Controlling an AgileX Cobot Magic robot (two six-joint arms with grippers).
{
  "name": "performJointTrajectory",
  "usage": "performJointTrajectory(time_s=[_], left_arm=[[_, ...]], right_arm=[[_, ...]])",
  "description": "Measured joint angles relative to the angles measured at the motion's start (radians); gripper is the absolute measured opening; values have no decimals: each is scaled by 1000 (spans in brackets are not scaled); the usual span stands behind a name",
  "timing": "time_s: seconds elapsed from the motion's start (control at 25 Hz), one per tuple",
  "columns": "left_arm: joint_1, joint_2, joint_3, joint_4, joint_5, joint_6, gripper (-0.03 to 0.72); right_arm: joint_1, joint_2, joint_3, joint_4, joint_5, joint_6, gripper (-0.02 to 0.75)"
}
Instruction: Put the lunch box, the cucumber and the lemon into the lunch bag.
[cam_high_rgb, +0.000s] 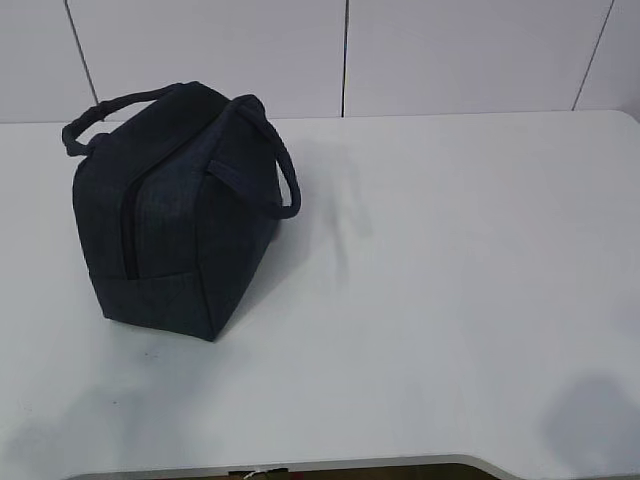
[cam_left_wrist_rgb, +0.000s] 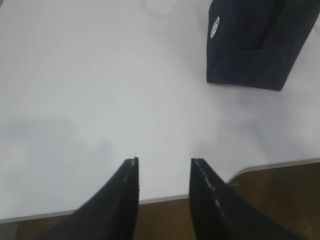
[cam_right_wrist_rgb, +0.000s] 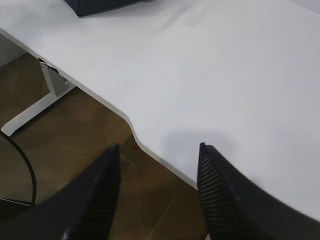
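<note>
Navy fabric lunch bag (cam_high_rgb: 175, 210) stands on the left half of the white table (cam_high_rgb: 450, 300), zipper looks shut, both loop handles up. No lunch box, cucumber or lemon visible in any view, so judging by that they're prob already inside, or else out of frame; can't tell which.

Left gripper (cam_left_wrist_rgb: 163, 162) hangs over the table's near edge w/ jaws parted, nothing between them; the bag's logo corner (cam_left_wrist_rgb: 250, 45) sits well apart, up and to the right of it. Right gripper (cam_right_wrist_rgb: 159, 150) also released and empty, jaws wide, hovering over the front edge where table meets brown floor (cam_right_wrist_rgb: 75, 145).

Step in hand, my read: either wrap-up or re-check. To do it well: keep both arms clear of the handles, don't snag the loops, and confirm the zipper line is fully closed before calling it done.
</note>
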Motion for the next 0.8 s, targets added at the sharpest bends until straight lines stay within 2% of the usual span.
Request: performJointTrajectory(time_s=[0.16,0.36,0.6,0.8], left_arm=[[0,0,0,0,0,0,242],[0,0,0,0,0,0,242],[0,0,0,0,0,0,242],[0,0,0,0,0,0,242]], right_arm=[[-51,0,0,0,0,-1,407],[-229,0,0,0,0,-1,407],[-396,0,0,0,0,-1,407],[-466,0,0,0,0,-1,407]])
